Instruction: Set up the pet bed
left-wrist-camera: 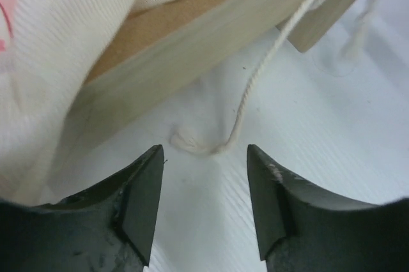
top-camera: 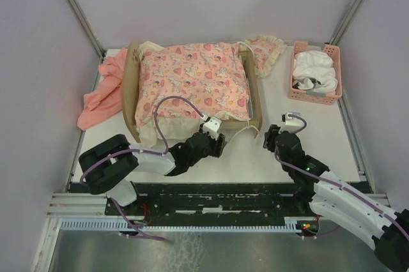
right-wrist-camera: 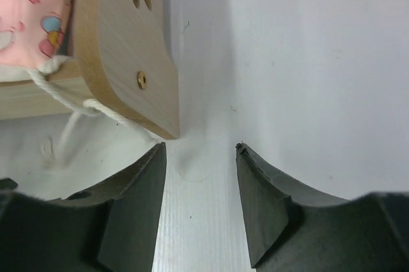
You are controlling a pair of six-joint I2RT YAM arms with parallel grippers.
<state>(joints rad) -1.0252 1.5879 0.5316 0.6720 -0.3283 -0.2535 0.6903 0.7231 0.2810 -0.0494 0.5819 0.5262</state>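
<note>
While the left end effector (left-wrist-camera: pixel 204 151) gapes empty near a loose white cord (left-wrist-camera: pixel 246 93), the right end effector (right-wrist-camera: pixel 200 147) stands parted, empty, beside the light-wood pet bed (right-wrist-camera: pixel 121 48).

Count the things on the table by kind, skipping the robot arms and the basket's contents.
1 pet bed
2 pink patterned cushions: large cushion, small frilly pillow
1 salmon cloth
1 pink basket
Total: 5
</note>
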